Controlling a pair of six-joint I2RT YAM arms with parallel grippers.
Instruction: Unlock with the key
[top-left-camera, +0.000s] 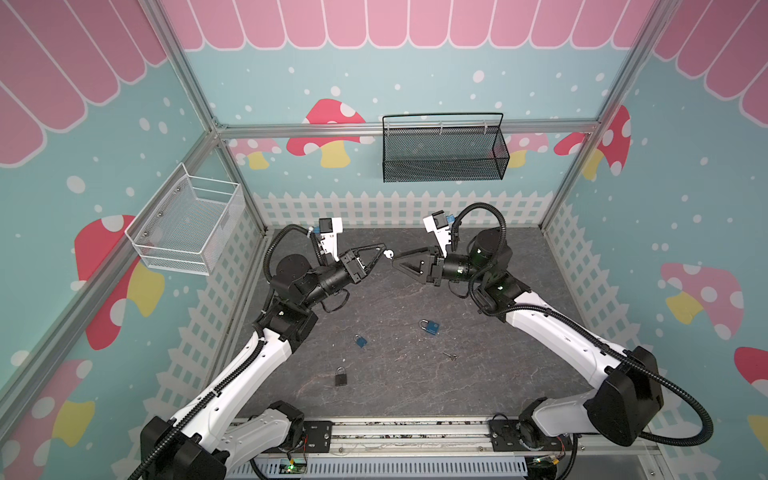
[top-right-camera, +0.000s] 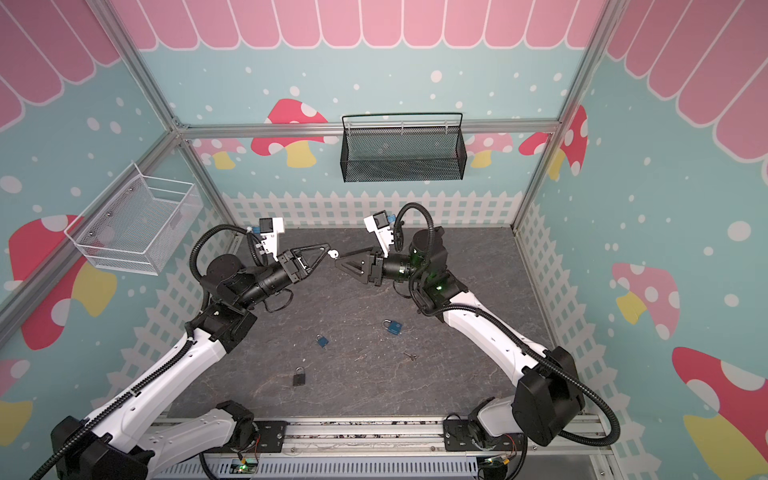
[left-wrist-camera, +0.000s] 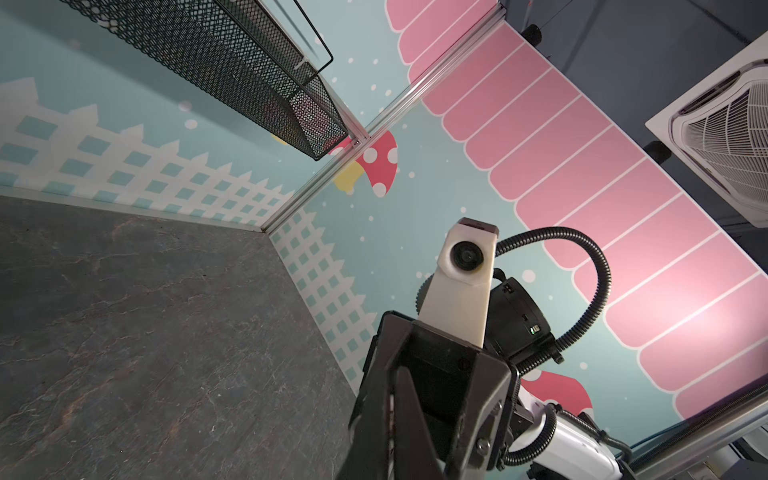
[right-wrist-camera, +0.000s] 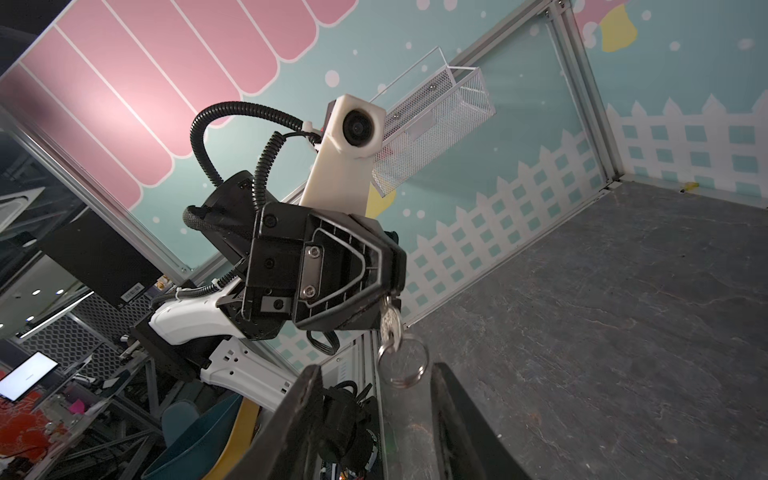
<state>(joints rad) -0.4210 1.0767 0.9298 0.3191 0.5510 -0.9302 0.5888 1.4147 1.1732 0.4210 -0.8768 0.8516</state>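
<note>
1. While both arms hang raised over the grey table (top-left-camera: 478, 386) at mid-frame in both top views, their bases run off the bottom edge.
2. Left gripper (top-left-camera: 381, 254), just above centre in the top views, is clamped tight on the key (right-wrist-camera: 390, 326). The right wrist view shows the blade buried between the fingers, out of sight.
3. Right gripper (top-left-camera: 395, 260) meets it tip to tip, jaws spread and holding nothing. Its own wrist view cuts the fingers off at the frame edge.
4. Lower centre on the table lie a blue padlock (top-left-camera: 431, 327), a smaller blue padlock (top-left-camera: 360, 341) and a black padlock (top-left-camera: 340, 377). Their keyholes are too small to make out.
5. The key is silver with a rounded head, sticking out of the left fingertips toward the right ones.
6. Its key ring (right-wrist-camera: 402, 361) dangles between the right fingertips. Whether it touches them, can't tell.
7. A loose key (top-left-camera: 449, 355) lies right of the padlocks, barely readable.
</note>
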